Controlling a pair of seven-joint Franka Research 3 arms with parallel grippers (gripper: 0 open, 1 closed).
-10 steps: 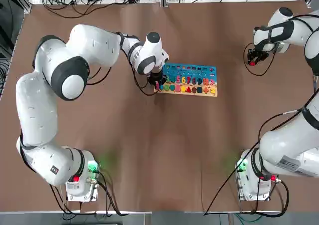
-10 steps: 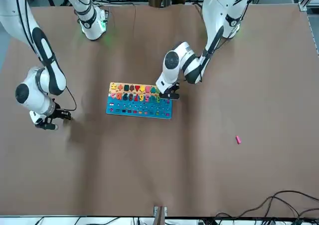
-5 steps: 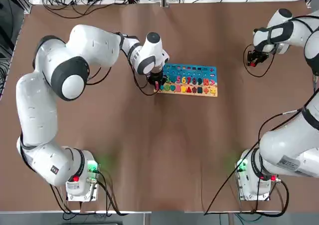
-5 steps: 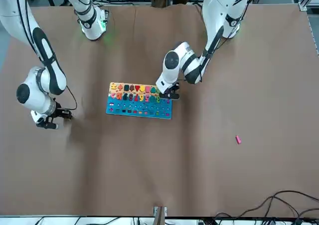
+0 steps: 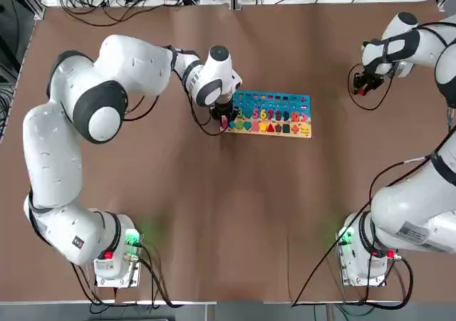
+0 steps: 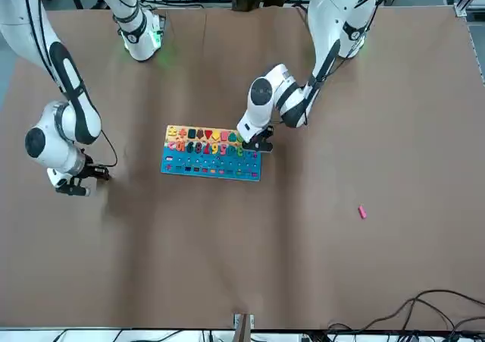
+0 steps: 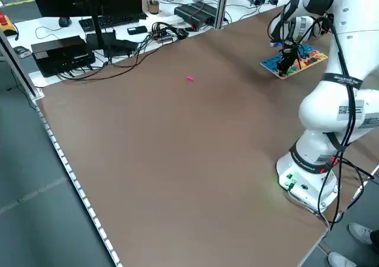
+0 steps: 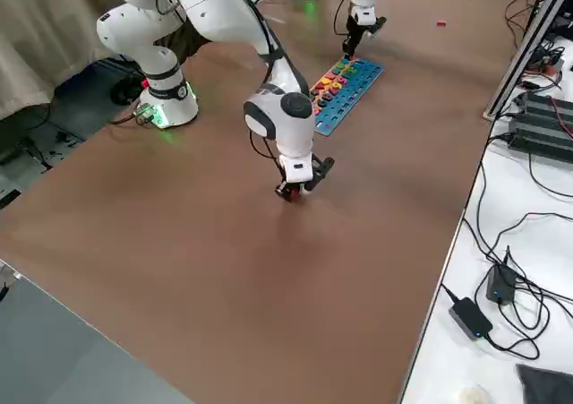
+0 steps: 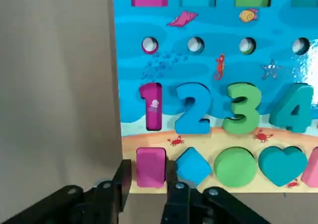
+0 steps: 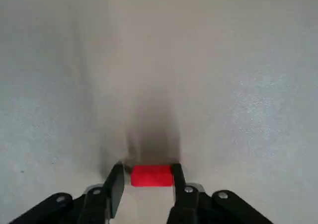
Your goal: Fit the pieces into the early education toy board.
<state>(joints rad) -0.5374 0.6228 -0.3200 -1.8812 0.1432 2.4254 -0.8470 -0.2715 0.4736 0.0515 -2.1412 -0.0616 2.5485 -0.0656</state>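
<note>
Left claw (image 9: 149,184): fingers spread either side of pink square (image 9: 151,167) in board's (image 6: 211,160) near left corner; fingertip contact unclear. Board at far middle of worktop (image 5: 235,214), left end partly hidden by claw in top view. Right claw (image 10: 149,177), right of board, pinching red piece (image 10: 152,176), ends partly covered. Small pink piece (image 6: 362,212) far left on worktop, hidden in top view; shape unclear.
</note>
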